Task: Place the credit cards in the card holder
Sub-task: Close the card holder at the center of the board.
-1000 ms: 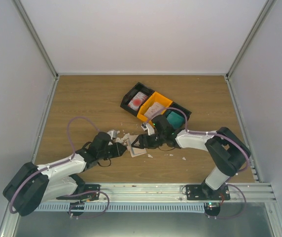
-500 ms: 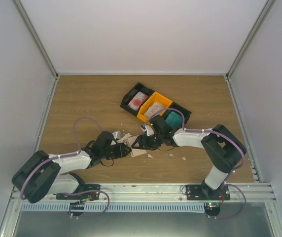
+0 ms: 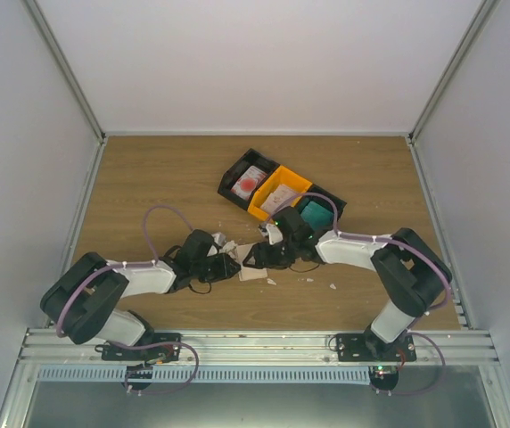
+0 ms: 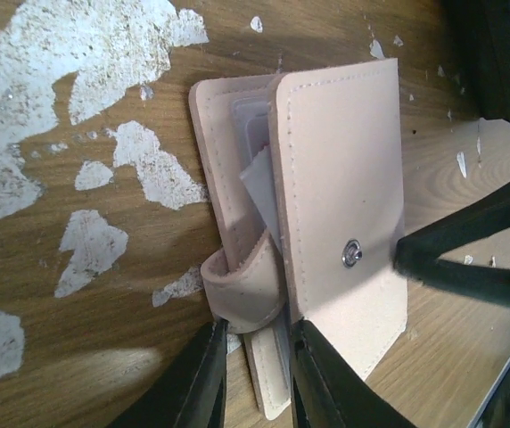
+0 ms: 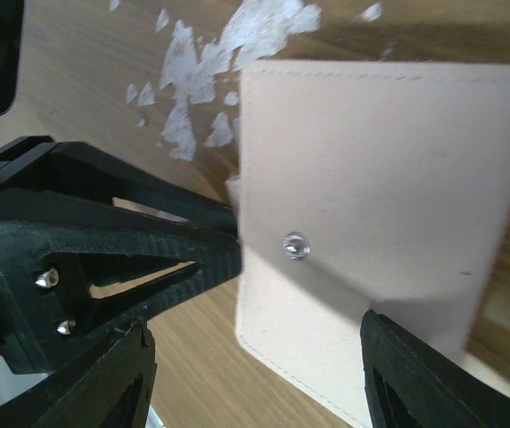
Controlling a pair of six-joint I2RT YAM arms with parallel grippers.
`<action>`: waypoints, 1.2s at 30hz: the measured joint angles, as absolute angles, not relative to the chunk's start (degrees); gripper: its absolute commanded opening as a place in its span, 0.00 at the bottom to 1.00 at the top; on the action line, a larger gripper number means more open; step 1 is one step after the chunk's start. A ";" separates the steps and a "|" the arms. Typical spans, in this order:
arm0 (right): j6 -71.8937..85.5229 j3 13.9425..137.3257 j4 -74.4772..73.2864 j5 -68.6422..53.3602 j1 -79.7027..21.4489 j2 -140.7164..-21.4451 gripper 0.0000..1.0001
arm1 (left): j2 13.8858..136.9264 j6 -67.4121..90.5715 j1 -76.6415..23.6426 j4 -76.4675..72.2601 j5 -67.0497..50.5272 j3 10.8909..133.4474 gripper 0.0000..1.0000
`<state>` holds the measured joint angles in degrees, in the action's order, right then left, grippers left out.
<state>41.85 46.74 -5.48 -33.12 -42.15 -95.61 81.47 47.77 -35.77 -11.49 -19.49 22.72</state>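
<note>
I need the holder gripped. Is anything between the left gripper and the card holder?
Nothing visible. The left gripper straddles the card holder at its edge, beside the snap tab. Whether it is pinching that edge is unclear.

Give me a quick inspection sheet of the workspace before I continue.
Surface: wooden table, worn white patches.
Job's things: card holder folded over, card edges showing inside; red-marked white card, pale card, teal card in the bins.
Clutter: white scraps.
Grippers: left gripper partly open astride the holder's edge, beside the snap tab; right gripper open over the holder.
Cables: purple cables loop off both arms.
Surroundings: white walls, metal rail.
</note>
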 measured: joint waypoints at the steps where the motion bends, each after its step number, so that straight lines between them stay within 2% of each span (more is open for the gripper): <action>1: 41.45 46.78 -6.44 -32.12 -41.95 -95.07 0.64 | 81.65 47.75 -35.77 -11.60 -19.53 22.79 0.23; 8: 36.36 50.61 -16.14 -21.34 -41.12 -93.67 0.61 | 81.71 47.46 -35.77 -11.55 -19.55 22.81 0.23; 14: 30.15 58.89 -23.27 -14.90 -43.11 -100.22 0.58 | 81.06 47.44 -35.77 -10.59 -19.66 22.81 0.25; 18: 26.98 61.30 -26.68 -12.23 -46.41 -102.43 0.56 | 79.99 47.05 -35.70 -8.36 -19.46 23.09 0.32; 22: 24.58 61.58 -29.41 -10.02 -48.56 -102.48 0.52 | 77.56 45.54 -35.27 -3.31 -17.89 24.53 0.43; 28: 21.56 62.81 -30.83 -8.32 -49.87 -103.22 0.51 | 74.06 41.93 -32.53 2.85 -15.73 29.69 0.53; 36: 14.41 62.57 -29.93 -8.60 -50.22 -103.18 0.50 | 80.99 36.10 -29.91 5.37 -18.98 37.74 0.55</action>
